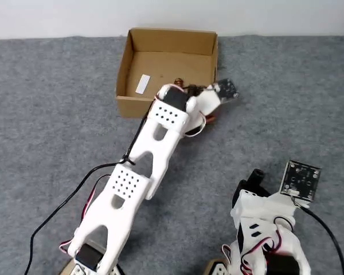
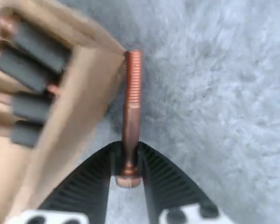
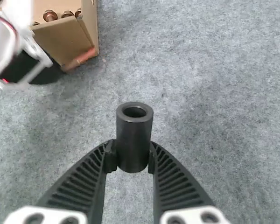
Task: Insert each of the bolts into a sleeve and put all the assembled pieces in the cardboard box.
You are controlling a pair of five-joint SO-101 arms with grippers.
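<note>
Bolt (image 2: 131, 112) clamped, sleeve (image 3: 133, 137) ready: line up before you push

You had the left gripper (image 2: 128, 153) closed on the copper bolt just beside its head, so nearly the whole shank and thread stood free ahead of the fingers. The threaded tip lay just beside the outer corner of the cardboard box (image 2: 79, 112); whether it touched the wall I could not tell. Inside the box lay several assembled pieces (image 2: 30, 84), black sleeves with copper ends showing. Your right gripper (image 3: 130, 153) was clamped around the lower half of the black sleeve, well apart from the box over the grey carpet (image 3: 214, 84), with the open bore facing away from the fingers.

The step in hand looked like fetching the bolt for the insertion. To do it well, you probably needed first to draw the bolt clear of the box corner, since a sideways swing there could have snagged the thread on the cardboard. The sleeve was best held steady while only the bolt arm travelled. You would have done well to match the bolt's axis to the bore before closing the gap. A tilted entry would likely have caught the thread on the rim and twisted the bolt in its short grip. A slow feed suited this, with neither grip released until the head seated.
</note>
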